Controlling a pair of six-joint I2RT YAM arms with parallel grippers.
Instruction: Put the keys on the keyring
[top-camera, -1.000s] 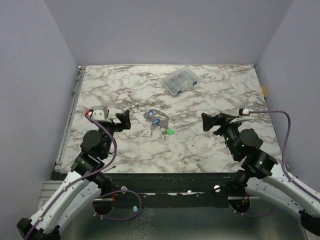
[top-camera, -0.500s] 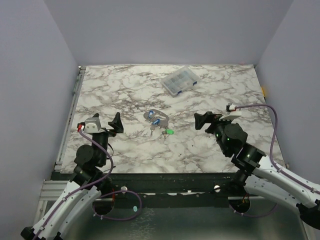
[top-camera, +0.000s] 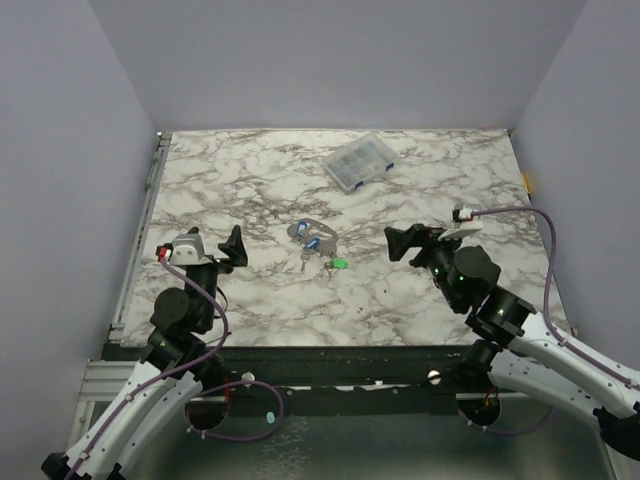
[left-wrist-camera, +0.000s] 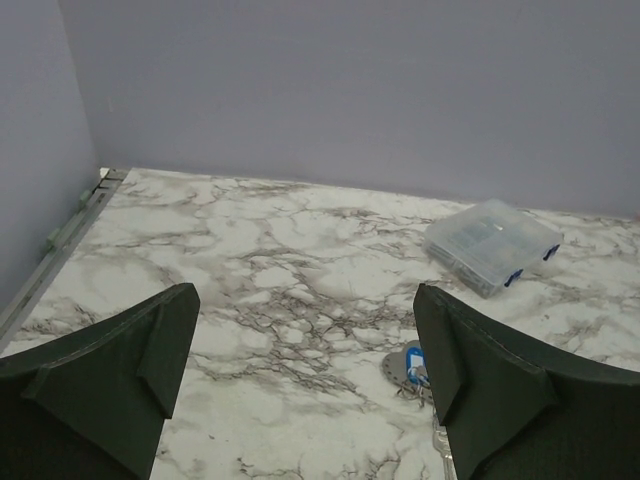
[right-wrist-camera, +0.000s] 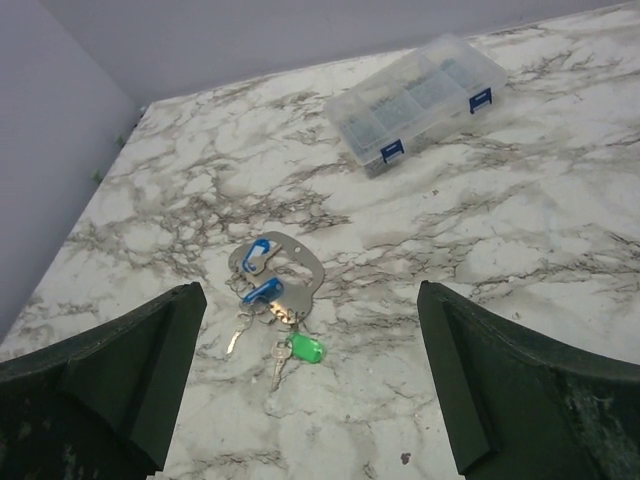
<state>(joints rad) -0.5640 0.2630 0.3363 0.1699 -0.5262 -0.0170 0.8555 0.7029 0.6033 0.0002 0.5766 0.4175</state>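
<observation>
With the left gripper (top-camera: 236, 246) and right gripper (top-camera: 405, 243) both spread wide and empty, the keys (right-wrist-camera: 262, 292) and keyring (right-wrist-camera: 316, 272) lie overlapping between them, so a pinch risks catching several pieces together or skidding thin metal across the table (top-camera: 400, 190).

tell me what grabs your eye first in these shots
The bright keys, two blue and one green, lie bunched with the grey keyring in the middle of the marble top. A clear box sits farther back. The left hand and right hand hover open and empty on either side of the bunch.
</observation>
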